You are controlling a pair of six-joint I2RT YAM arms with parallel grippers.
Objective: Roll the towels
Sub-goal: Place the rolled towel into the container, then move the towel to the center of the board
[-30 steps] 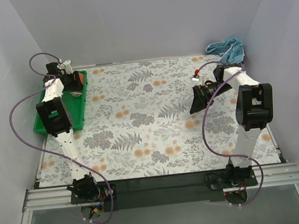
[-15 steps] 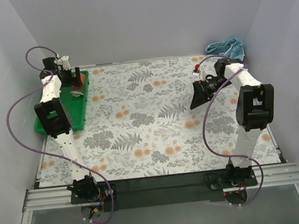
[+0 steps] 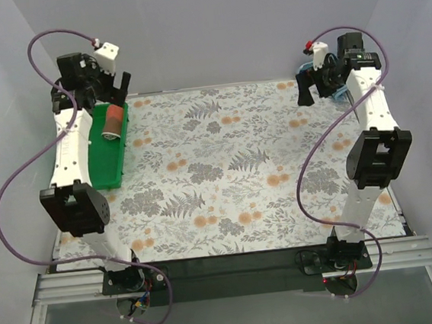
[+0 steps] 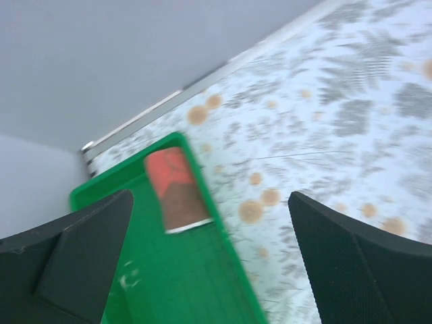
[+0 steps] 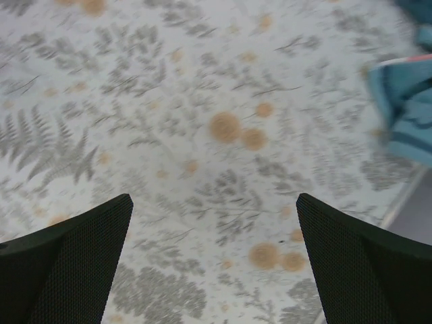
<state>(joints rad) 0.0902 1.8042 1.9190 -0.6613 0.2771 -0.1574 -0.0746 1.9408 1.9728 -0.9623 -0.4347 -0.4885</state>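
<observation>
Overhead, the left gripper [image 3: 108, 90] hung open above the green tray [image 3: 99, 181] at the table's [image 3: 220, 207] far left corner, where the rolled rust-red towel [image 3: 111, 125] lay. The right gripper [image 3: 317, 87], jaws wide and empty, hovered near the far right corner. The left wrist view showed the roll untouched in the tray. The right wrist view showed the light blue towel [image 5: 405, 101] crumpled at that corner.

Tray [image 4: 182, 283]: green plastic — smooth, faintly glossy
Rust-red towel [image 4: 177, 190]: soft matt cloth
Blue towel [image 5: 405, 111]: soft cloth
Surface [image 3: 225, 176]: matt printed covering
</observation>
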